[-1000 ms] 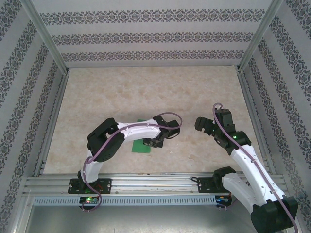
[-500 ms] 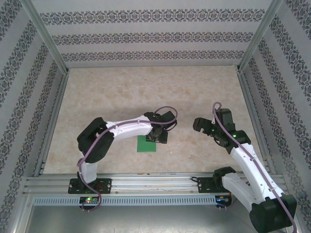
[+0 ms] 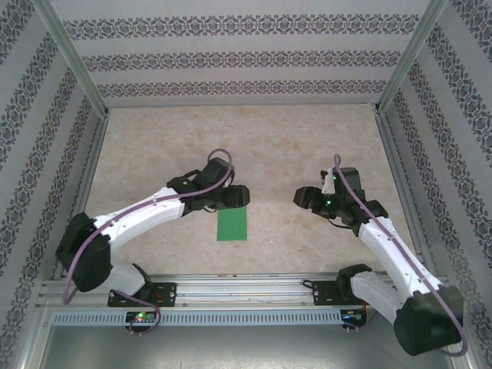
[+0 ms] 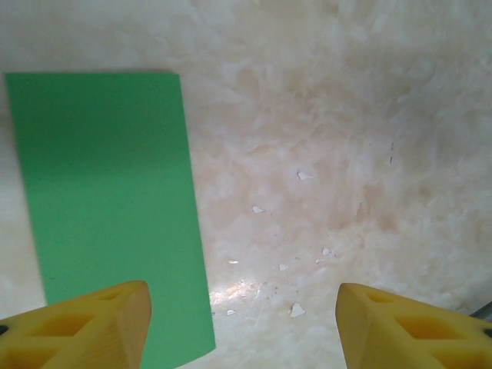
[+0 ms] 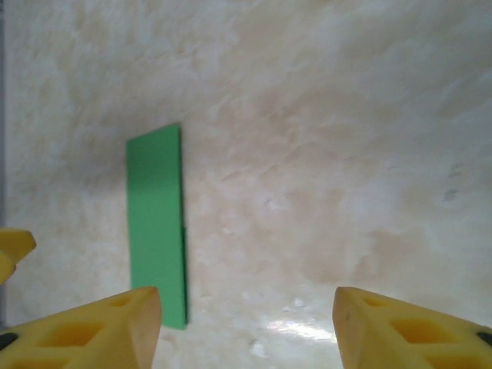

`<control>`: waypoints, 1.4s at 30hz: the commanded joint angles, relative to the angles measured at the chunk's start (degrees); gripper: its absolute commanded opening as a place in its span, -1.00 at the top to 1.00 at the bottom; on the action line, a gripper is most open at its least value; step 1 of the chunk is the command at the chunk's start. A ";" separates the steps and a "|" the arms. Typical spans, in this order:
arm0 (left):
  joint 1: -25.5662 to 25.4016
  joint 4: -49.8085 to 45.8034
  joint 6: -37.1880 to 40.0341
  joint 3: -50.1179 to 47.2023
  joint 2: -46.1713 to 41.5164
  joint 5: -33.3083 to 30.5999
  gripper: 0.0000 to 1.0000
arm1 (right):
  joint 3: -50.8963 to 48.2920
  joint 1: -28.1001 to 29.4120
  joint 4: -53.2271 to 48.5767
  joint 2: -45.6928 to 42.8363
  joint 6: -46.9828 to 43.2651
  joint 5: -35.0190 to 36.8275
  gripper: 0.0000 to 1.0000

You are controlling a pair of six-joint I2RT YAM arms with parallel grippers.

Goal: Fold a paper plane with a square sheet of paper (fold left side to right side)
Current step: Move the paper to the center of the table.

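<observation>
The square sheet of paper [image 3: 233, 224] lies flat on the marble table, folded into a bright green upright rectangle with no pointed plane shape to it. My left gripper [image 3: 240, 197] hovers over its far end. In the left wrist view the sheet [image 4: 108, 207] fills the left side, and the left gripper [image 4: 242, 327] is open with one yellow fingertip [image 4: 84, 327] over the paper's edge and bare table between the jaws. My right gripper [image 3: 302, 197] is off to the sheet's right. It stands open [image 5: 246, 327], and the paper [image 5: 157, 223] is ahead on its left.
Patterned walls [image 3: 238, 58] close in the back and both sides. An aluminium rail [image 3: 231, 288] runs along the near edge by the arm bases. Small white flecks [image 4: 296, 310] dot the table [image 3: 231, 146].
My left arm has lifted off the paper and swung back and left, opening its jaws and leaving the folded sheet flat. The right gripper has moved slightly left and its jaws have narrowed.
</observation>
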 commanded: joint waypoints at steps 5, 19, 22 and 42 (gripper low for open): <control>5.84 8.87 1.33 -10.96 -12.28 2.02 -0.07 | -1.91 11.78 18.17 12.50 10.81 -6.74 0.39; 7.77 7.04 0.29 -16.78 -16.08 0.81 -0.01 | 11.24 24.68 31.03 40.78 14.09 -6.32 0.78; 7.92 4.83 0.29 -16.84 -15.96 -0.88 -0.04 | 13.53 24.74 30.57 44.20 14.32 -6.47 0.83; 8.12 6.70 -0.63 -19.15 -11.35 3.43 -0.09 | 11.23 22.54 26.31 49.49 11.03 -8.05 0.99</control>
